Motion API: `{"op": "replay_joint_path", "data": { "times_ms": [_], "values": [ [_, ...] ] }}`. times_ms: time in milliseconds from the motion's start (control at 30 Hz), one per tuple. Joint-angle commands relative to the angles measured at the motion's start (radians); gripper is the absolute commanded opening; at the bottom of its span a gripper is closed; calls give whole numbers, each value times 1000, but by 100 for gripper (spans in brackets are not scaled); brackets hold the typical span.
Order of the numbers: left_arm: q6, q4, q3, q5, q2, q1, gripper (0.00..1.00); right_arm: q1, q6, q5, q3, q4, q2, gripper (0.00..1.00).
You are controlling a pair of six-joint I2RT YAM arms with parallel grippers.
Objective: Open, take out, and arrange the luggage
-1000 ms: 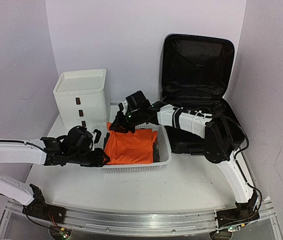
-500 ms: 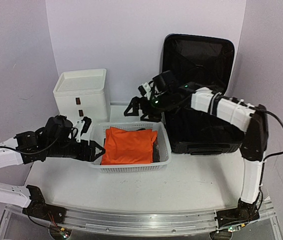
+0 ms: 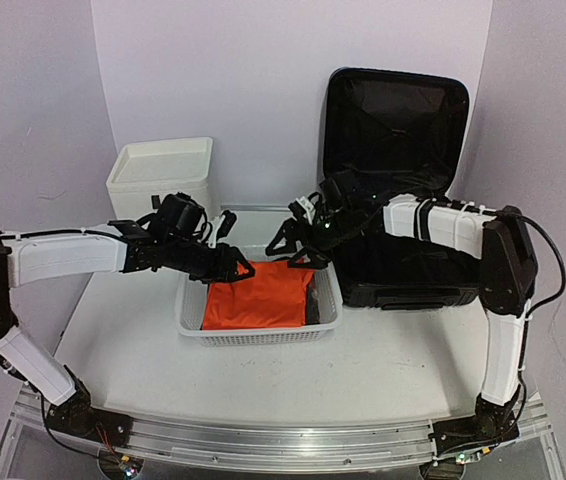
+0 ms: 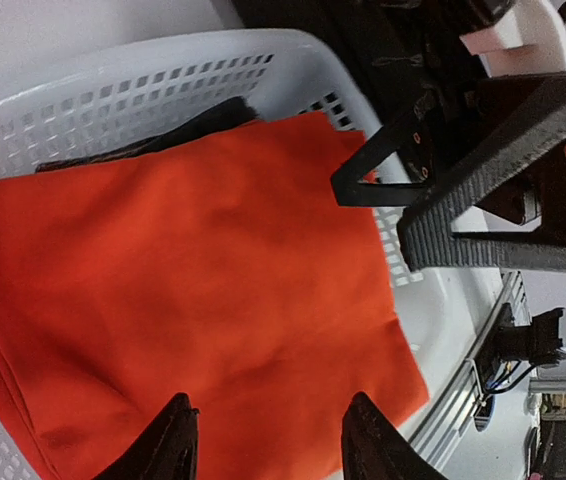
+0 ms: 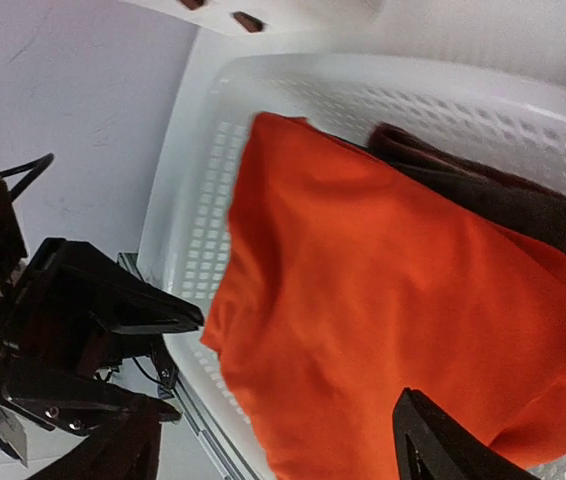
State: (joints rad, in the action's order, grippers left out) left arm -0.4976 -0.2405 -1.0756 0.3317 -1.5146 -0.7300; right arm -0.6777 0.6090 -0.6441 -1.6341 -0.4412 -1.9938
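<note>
Top external view: the large black hard-shell suitcase (image 3: 395,120) is seen open at the far right of the worktop (image 3: 383,360), rightward of both spread, empty jaws held over folded orange cloth (image 3: 258,300) in a white perforated plastic basket (image 3: 258,338), the right jaws nearer

Robotics lab bench, plain lilac backdrop walls (image 3: 263,90), white table (image 3: 383,380), aluminium mounting rail (image 3: 263,442) at its near edge

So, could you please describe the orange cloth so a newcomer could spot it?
Find the open black suitcase at the back right. Just left of it sits a white perforated basket; the folded orange cloth lies inside it, the only bright thing, over a dark garment.
</note>
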Motion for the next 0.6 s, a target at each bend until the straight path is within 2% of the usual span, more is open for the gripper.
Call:
{"op": "replay_joint_path", "data": {
  "times_ms": [0, 67, 233, 333, 467, 567],
  "values": [
    [-39, 75, 27, 60, -45, 44, 50, 42, 71, -94, 60, 124, -51, 72],
    [-49, 81, 78, 53, -58, 67, 50, 56, 70, -81, 116, 147, -49, 68],
    [-24, 69, 184, 16, -4, 84, 51, 79, 48, -27, 234, 146, 22, 68],
    [-2, -19, 186, -15, 79, 84, 53, 79, -2, -13, 245, 48, 98, 70],
    [66, -203, 109, -68, 208, 86, 66, 79, -80, 7, 258, -69, 217, 75],
    [118, -384, 29, -146, 260, 95, 77, 79, -169, 97, 269, -199, 308, 82]
  ]
}}
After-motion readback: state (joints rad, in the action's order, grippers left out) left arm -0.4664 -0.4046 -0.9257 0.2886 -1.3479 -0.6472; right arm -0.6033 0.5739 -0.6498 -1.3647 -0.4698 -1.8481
